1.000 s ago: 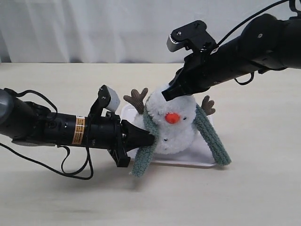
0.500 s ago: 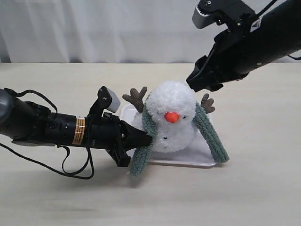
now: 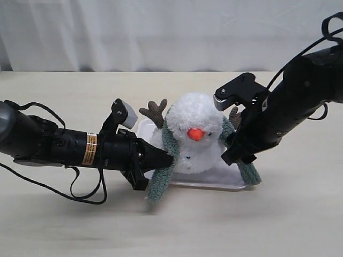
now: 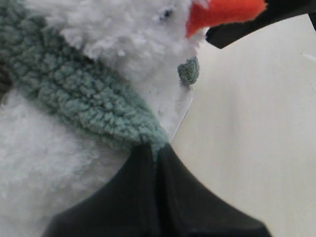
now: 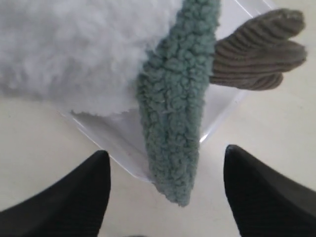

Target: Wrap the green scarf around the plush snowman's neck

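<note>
Pinching the green scarf (image 3: 159, 181) beside the plush snowman (image 3: 195, 113), my left gripper (image 4: 157, 148) is clamped on one end; my right gripper (image 5: 166, 155), jaws apart, straddles the end on the snowman's opposite side.

Exterior faces snowman (image 3: 201, 115); wrist views press close on scarf (image 5: 177, 123).

plush snowman (image 3: 195, 142) on tray (image 3: 214, 181), scarf (image 3: 161, 179) draped behind it, ends hanging left and right

The green scarf (image 5: 173, 123) is nubbly cloth. The plush snowman (image 3: 198, 115) is soft white fluff. The tray (image 5: 118, 136) looks smooth, shiny plastic.
</note>
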